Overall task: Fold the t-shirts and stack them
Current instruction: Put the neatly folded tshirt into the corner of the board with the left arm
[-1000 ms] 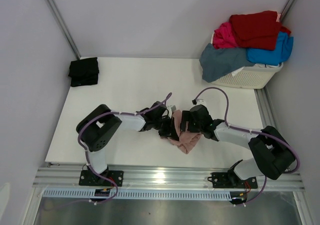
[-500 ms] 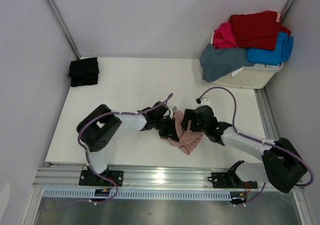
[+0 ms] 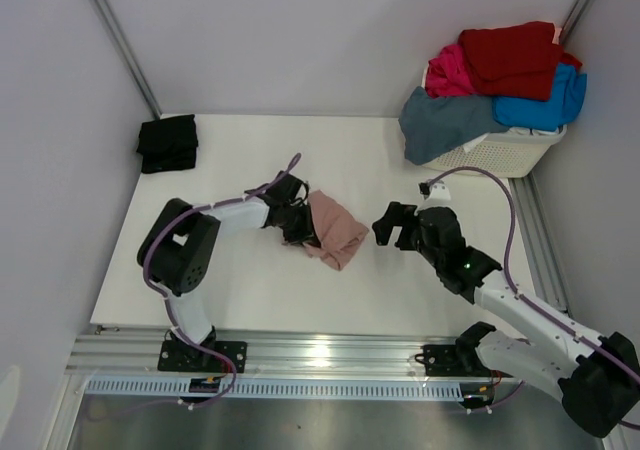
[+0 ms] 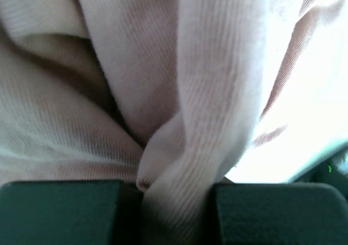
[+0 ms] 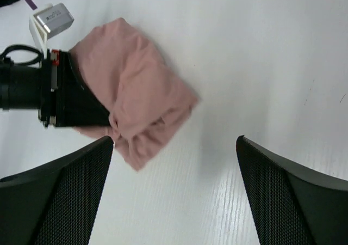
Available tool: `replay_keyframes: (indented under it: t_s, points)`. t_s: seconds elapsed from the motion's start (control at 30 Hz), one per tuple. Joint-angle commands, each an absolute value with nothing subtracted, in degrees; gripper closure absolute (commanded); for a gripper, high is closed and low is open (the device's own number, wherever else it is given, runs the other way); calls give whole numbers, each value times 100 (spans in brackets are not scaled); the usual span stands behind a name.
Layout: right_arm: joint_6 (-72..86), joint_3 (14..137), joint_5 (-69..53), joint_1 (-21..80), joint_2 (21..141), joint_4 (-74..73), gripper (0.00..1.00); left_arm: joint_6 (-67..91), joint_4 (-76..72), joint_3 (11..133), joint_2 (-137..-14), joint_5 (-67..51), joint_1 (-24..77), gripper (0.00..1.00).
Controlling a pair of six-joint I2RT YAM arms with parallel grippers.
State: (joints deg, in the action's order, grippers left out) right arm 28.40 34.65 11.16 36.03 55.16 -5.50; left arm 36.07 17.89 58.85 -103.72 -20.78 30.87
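Observation:
The dusty-pink t-shirt (image 3: 331, 229) is a folded bundle on the white table (image 3: 240, 160). My left gripper (image 3: 300, 225) is shut on its left edge; pink cloth (image 4: 179, 109) fills the left wrist view and is pinched between the fingers (image 4: 60, 212). In the right wrist view the pink shirt (image 5: 133, 90) lies ahead with the left gripper on it. My right gripper (image 3: 393, 227) is open and empty, right of the shirt and apart from it. A folded black t-shirt (image 3: 168, 143) lies at the back left. Red (image 3: 512, 58), magenta (image 3: 448, 72), bright-blue (image 3: 545, 105) and slate-blue (image 3: 445, 120) tees are heaped on the basket.
The white slatted laundry basket (image 3: 505, 155) stands at the back right corner. White walls close the table on the left, back and right. The metal rail (image 3: 320, 355) with both arm bases runs along the near edge.
The left gripper has dragged the pink shirt back and to the left. The right gripper has risen away from it, still open.

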Motion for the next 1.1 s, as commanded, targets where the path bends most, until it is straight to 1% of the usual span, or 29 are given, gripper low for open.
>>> replay_keyframes:
  t_s: [0.0,0.13,0.17,0.23,0.3,0.33,0.37,0.43,0.47,0.53,0.7,0.83,1.03,1.07]
  points:
    - [2716,3665,1248,3595,5142,-720,1,3208,2521,6493,-10546,-1266,2621,99]
    - [2654,3656,1274,3595,4940,-878,1,2989,2864,7206,-10792,-881,2110,100]
    - [2646,3656,1283,3586,4913,-957,1,2823,2952,7659,-10871,-801,2005,100]
    - [2628,3656,1301,3595,4817,-1037,1,2655,3250,7979,-11151,-599,1706,100]
    - [2637,3656,1301,3595,4755,-1168,1,2373,3138,8454,-11267,-878,1426,100]
    - [2628,3656,1301,3595,4694,-1195,1,2434,3207,8577,-11389,-696,1380,99]
    - [2628,3656,1301,3595,4650,-1291,1,2504,3634,9170,-11504,-224,1328,99]
    - [2619,3665,1318,3595,4571,-1379,1,2514,3954,9526,-11715,-184,1091,99]
    - [2610,3682,1327,3603,4544,-1476,1,2488,4181,9954,-11916,-176,1003,100]
    - [2593,3683,1353,3595,4439,-1555,1,2505,4341,10168,-12023,-132,739,100]
    - [2637,3621,1266,3586,4333,-1644,1,2523,4088,10230,-11786,-421,133,100]
    - [2663,3586,1231,3595,4377,-1574,1,2400,4210,10345,-11847,-510,35,99]
    - [2716,3656,1046,3604,4526,-1415,1,2706,3710,9467,-11778,-1044,62,99]
    - [2707,3665,1046,3612,4518,-1424,0,2751,3648,9240,-11760,-1089,62,97]
